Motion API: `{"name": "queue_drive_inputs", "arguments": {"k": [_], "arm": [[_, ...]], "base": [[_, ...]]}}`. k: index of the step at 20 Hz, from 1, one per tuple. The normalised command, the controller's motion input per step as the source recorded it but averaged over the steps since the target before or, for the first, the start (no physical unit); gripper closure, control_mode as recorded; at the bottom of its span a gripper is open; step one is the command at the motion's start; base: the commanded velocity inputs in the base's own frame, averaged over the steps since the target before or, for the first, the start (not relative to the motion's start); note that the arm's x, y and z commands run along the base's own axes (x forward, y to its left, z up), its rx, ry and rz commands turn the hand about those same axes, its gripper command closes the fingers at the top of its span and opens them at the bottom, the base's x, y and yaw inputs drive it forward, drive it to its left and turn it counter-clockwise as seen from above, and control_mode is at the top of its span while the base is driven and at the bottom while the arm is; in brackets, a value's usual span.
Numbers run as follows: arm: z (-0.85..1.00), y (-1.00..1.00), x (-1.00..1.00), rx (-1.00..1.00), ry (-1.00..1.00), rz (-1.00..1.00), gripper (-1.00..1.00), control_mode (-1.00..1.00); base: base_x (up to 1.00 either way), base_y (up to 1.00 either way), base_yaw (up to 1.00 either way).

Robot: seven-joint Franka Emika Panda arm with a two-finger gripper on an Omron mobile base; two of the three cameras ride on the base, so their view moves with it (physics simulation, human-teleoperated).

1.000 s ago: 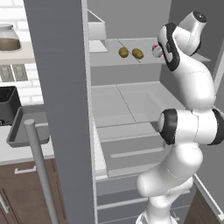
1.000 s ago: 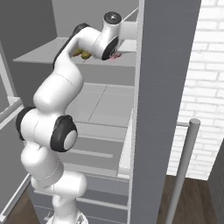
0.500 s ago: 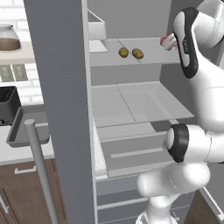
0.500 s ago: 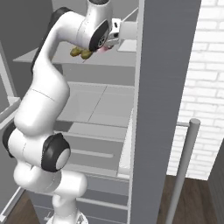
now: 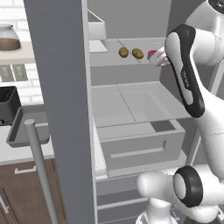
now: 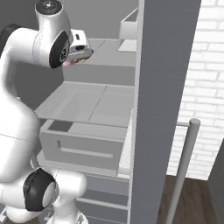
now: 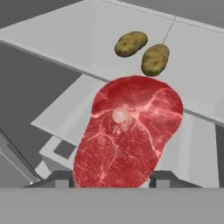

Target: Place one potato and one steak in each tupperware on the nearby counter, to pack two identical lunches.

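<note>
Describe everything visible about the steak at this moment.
The steak is a flat, oval raw cut, deep red with pale marbling and a small round bone near its middle. In the hand view it sits between the fingers of the hand, lifted off the fridge shelf, with two potatoes lying behind it. In the left base view a pink edge shows beside the arm.

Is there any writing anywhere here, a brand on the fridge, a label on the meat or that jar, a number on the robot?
None: no word, brand, number or sign can be read.
The steak shows marbling only.
The two potatoes and the fridge shelf are plain.
The jar bears no label.
The tupperware and the black toaster are unmarked.
The gripper and arm carry no lettering.
</note>
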Motion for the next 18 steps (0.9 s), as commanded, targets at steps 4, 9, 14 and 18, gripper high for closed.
{"name": "queue_drive_inputs", "arguments": {"k": [4,9,14,18], "arm": [[-0.8,0.54,-1.0,0.05,-0.22,-0.06,1.0,-1.0],[0.14,-0.01,-1.0,0.04,-0.01,0.02,1.0,-1.0],[0.4,0.0,-1.0,0.11,0.08,0.02,1.0,-1.0],[0.4,0.0,-1.0,0.18,0.11,0.01,1.0,-1.0]], "base": [[0.0,0.0,0.0],[0.0,0.0,0.0],[0.0,0.0,0.0],[0.0,0.0,0.0]]}}
